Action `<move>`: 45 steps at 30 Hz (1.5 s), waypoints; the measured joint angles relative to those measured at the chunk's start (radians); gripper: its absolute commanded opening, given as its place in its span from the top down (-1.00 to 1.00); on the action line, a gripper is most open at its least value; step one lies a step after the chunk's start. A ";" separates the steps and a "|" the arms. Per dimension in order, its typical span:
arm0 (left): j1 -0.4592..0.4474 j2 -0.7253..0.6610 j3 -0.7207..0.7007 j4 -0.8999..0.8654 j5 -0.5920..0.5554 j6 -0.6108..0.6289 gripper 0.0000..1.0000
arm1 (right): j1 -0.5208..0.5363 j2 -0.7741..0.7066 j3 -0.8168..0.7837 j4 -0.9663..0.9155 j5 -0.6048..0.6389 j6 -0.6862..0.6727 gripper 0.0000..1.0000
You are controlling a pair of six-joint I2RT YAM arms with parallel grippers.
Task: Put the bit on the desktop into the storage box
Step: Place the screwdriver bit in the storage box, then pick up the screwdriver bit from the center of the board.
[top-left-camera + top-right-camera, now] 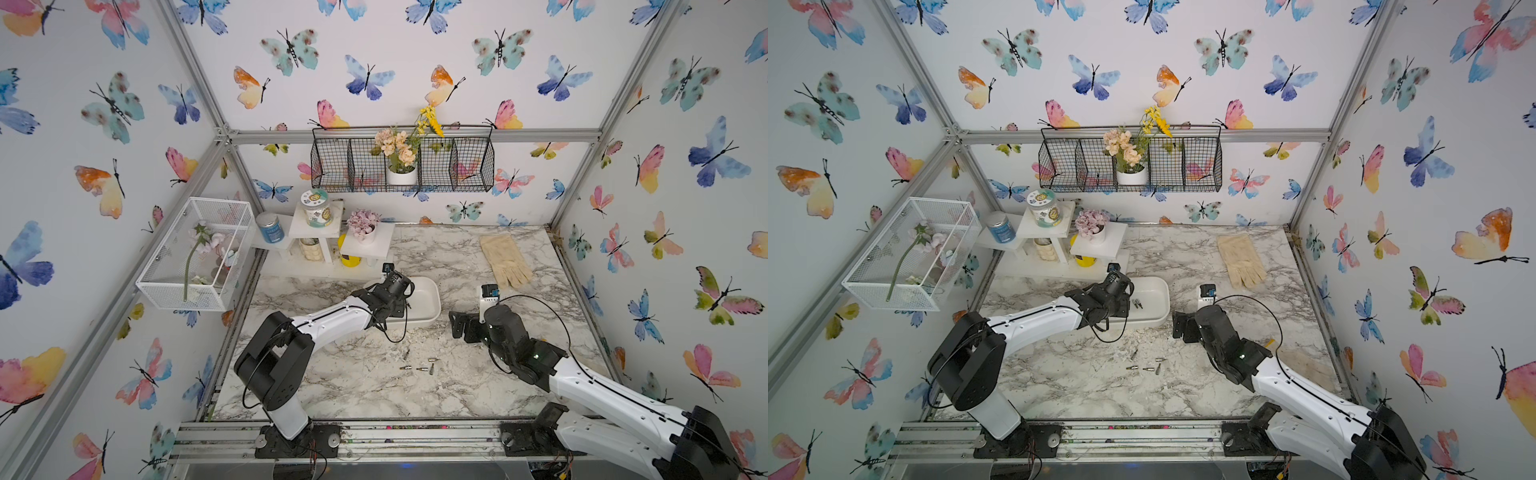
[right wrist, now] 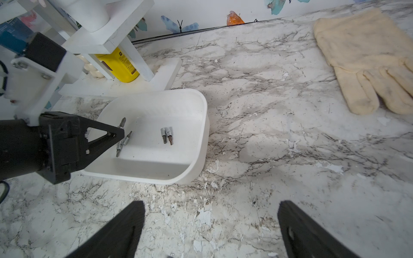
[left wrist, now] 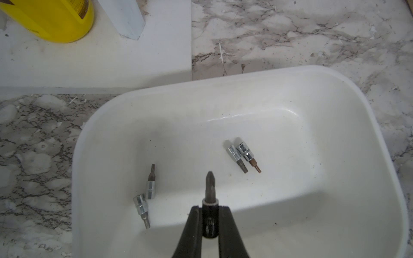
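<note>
The left end effector (image 3: 210,208) is closed on a bit (image 3: 209,185) above the storage box (image 3: 268,96); the right end effector (image 2: 211,204) hangs wide open over the counter (image 2: 290,145).

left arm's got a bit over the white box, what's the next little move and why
Probably open the left gripper and let the bit drop: it is clamped on it right over the floor of the storage box, well inside the rim, where four other bits already lie.
</note>
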 measured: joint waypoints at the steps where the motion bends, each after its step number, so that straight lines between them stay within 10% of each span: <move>1: 0.003 0.008 0.000 0.005 0.000 0.003 0.68 | 0.000 0.001 0.000 0.000 -0.001 0.000 -0.97; 16: 0.004 -0.004 -0.002 0.016 0.025 0.012 -0.20 | 0.000 0.051 0.003 -0.010 -0.063 -0.041 -0.96; 23: 0.004 -0.210 -0.077 0.011 0.036 -0.018 -0.94 | 0.000 0.127 0.066 -0.063 -0.166 -0.067 -0.80; 45: 0.004 -0.732 -0.446 -0.107 -0.021 -0.163 -0.97 | 0.166 0.427 0.219 -0.103 -0.332 0.051 -0.43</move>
